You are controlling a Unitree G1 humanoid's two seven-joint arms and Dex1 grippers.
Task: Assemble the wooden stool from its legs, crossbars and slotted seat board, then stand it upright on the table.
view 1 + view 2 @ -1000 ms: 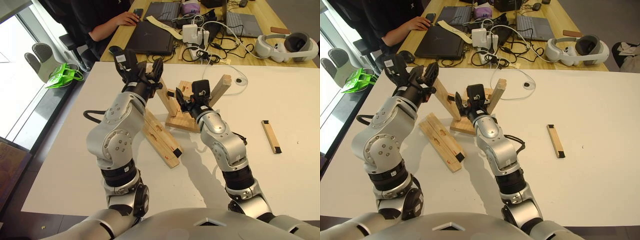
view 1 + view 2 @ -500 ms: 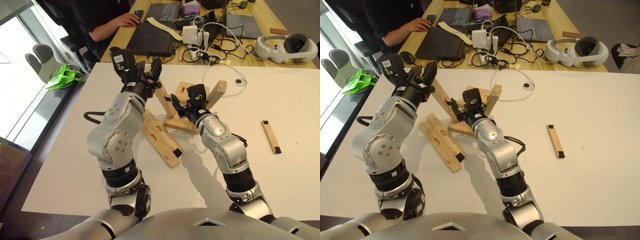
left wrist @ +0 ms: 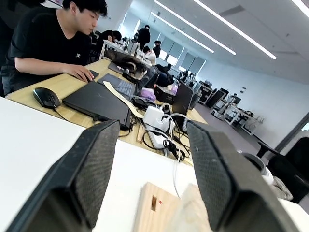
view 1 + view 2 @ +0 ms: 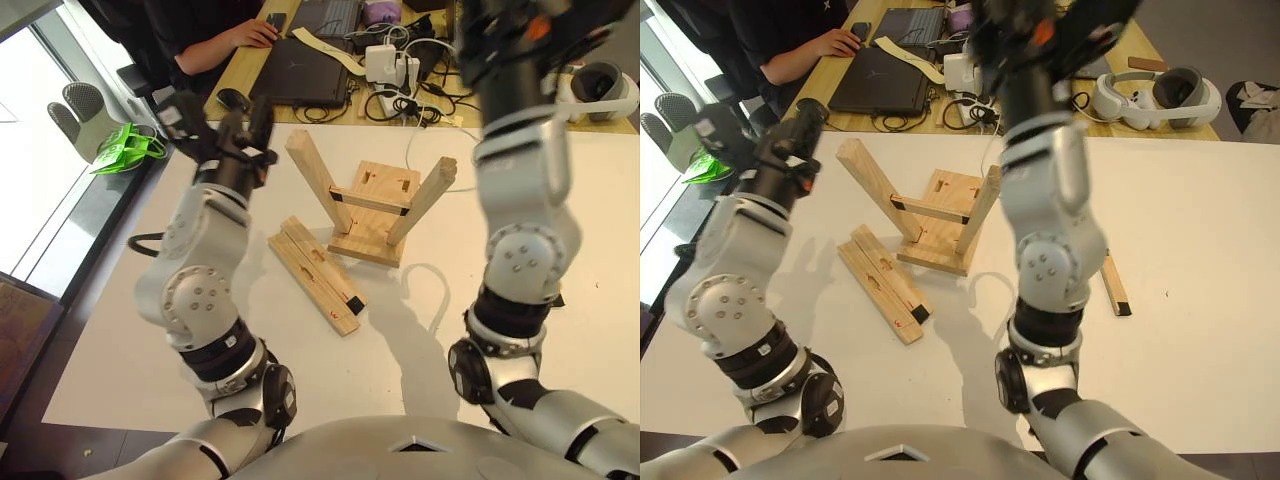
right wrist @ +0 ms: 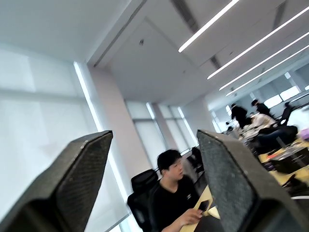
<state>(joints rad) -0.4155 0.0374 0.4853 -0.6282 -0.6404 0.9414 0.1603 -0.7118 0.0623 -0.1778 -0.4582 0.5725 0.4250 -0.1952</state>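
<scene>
Two legs [image 4: 315, 175] slant up and outward from a seat board [image 4: 385, 180] lying flat at centre frame on a white table [image 4: 600, 300]. They are joined by a crossbar [image 4: 370, 203], and together these parts make a half-built stool [image 4: 372, 210]. Just beside it, toward lower left, a second leg pair [image 4: 315, 275] lies flat on the table, its two bars side by side. One loose crossbar [image 4: 1115, 283] lies well apart at right, close by the right arm. The left tool [image 4: 222, 118] is at upper left, apart from the nearest leg, fingers part open with nothing between them. The right tool [image 5: 154, 135], likewise part open and holding nothing, is raised at the top of the frame, well above the stool.
</scene>
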